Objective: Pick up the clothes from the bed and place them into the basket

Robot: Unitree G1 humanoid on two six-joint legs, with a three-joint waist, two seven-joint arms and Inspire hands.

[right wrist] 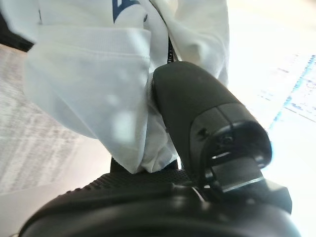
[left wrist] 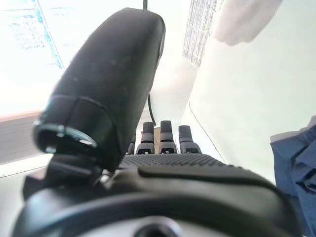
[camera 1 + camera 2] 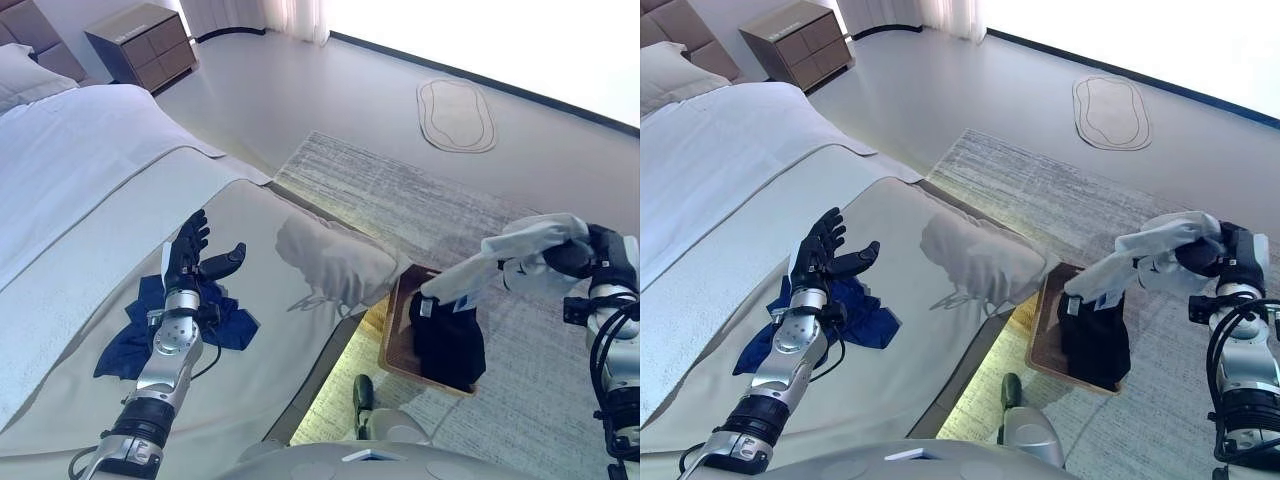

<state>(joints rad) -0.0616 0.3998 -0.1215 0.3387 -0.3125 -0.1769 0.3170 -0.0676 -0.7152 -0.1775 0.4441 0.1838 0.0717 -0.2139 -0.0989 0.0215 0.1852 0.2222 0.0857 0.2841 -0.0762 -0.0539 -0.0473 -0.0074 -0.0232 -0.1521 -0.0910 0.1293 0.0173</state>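
While my right hand (image 3: 585, 255) clutches one white garment (image 3: 505, 255) above the basket (image 3: 395, 335), one blue garment (image 3: 135, 340) remains on the bed (image 3: 300, 350).
My left hand (image 3: 190, 255) hovers over it, fingers spread; one dark garment (image 3: 447, 340) lies in the basket.

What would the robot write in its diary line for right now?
right hand: shut on white garment, over basket | left hand: open above blue garment on bed | basket: dark clothes inside
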